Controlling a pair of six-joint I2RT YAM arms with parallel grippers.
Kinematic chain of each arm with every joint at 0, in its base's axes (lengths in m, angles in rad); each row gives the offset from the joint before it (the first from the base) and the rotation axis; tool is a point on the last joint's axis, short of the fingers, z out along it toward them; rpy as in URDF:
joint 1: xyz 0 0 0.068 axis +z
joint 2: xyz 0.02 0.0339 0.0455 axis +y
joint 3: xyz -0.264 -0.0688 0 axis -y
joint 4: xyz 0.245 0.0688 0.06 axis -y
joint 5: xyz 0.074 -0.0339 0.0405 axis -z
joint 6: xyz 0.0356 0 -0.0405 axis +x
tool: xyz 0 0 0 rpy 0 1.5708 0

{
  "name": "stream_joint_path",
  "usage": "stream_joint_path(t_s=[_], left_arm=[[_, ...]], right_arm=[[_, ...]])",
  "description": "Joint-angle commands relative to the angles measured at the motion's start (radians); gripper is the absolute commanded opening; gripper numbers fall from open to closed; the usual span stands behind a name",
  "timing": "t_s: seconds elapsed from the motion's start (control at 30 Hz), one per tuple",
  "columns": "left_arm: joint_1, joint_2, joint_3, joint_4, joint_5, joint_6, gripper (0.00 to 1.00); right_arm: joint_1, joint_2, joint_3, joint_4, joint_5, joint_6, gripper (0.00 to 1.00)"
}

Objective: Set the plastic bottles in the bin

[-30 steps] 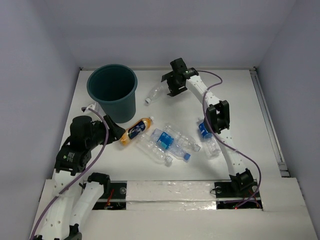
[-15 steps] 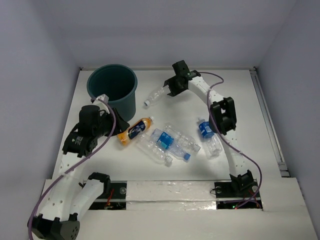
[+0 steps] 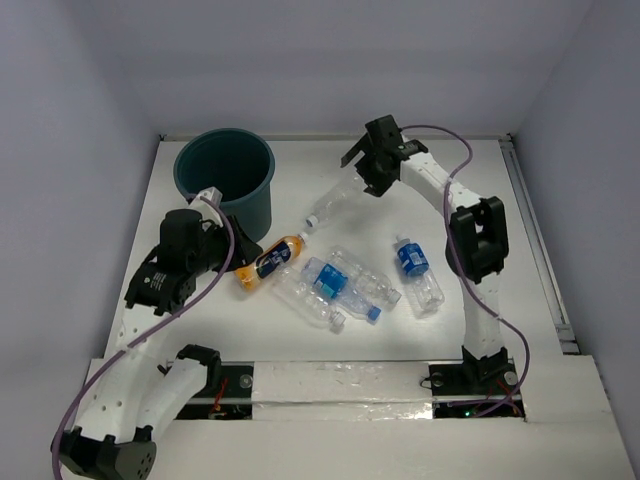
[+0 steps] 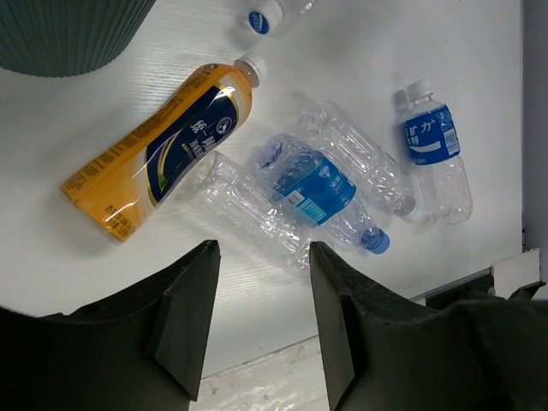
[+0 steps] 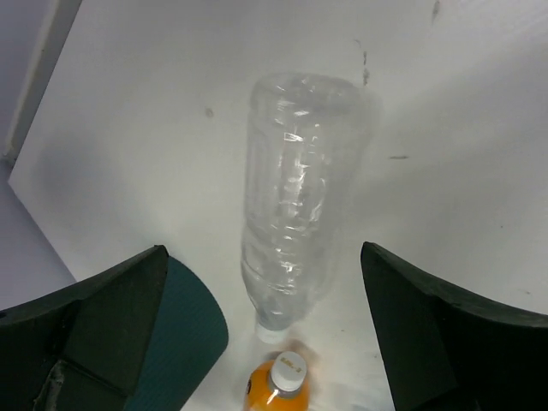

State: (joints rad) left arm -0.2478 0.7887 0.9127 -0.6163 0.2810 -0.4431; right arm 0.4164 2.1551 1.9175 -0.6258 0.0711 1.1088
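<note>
The dark teal bin [image 3: 225, 180] stands at the back left. A clear bottle [image 3: 329, 204] lies right of it, and in the right wrist view this clear bottle [image 5: 300, 197] lies on the table below my wide-open right gripper [image 5: 264, 250], untouched. Its cap nearly meets that of the orange bottle [image 3: 270, 262]. My left gripper [image 3: 238, 258] hovers by the orange bottle [image 4: 163, 150], open with nothing between its fingers [image 4: 184, 317]. A blue-labelled bottle [image 4: 312, 188] and two clear ones [image 4: 240, 205] [image 4: 360, 158] lie clustered mid-table. Another blue-labelled bottle [image 3: 415, 265] lies farther right.
White walls close the table on the left, back and right. A taped strip [image 3: 340, 385] runs along the near edge between the arm bases. The bin's ribbed wall [image 4: 68, 34] fills the upper left of the left wrist view. A metal rail [image 3: 535, 250] runs down the right side.
My right gripper has moved right and its jaws have opened wide. The clear bottle has slid toward the orange bottle. The left arm swung up toward the bin and has since held still.
</note>
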Motion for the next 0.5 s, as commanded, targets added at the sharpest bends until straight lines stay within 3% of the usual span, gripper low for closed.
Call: stream_joint_path(t_s=[0.0, 0.1, 0.37, 0.47], left_arm=[[-0.005, -0.028, 0.049, 0.03, 0.014, 0.003, 0.43], [-0.005, -0.042, 0.06, 0.012, 0.004, 0.007, 0.43], [-0.015, -0.078, 0.049, 0.001, -0.026, 0.02, 0.43], [-0.015, -0.088, 0.029, -0.002, -0.045, 0.029, 0.44]], right_arm=[[-0.007, 0.075, 0.093, -0.082, 0.032, -0.054, 1.0], [-0.007, 0.146, 0.178, -0.147, 0.038, -0.055, 1.0], [-0.007, 0.172, 0.177, -0.233, 0.075, -0.047, 0.99], [-0.007, 0.175, 0.175, -0.219, 0.068, -0.05, 0.89]])
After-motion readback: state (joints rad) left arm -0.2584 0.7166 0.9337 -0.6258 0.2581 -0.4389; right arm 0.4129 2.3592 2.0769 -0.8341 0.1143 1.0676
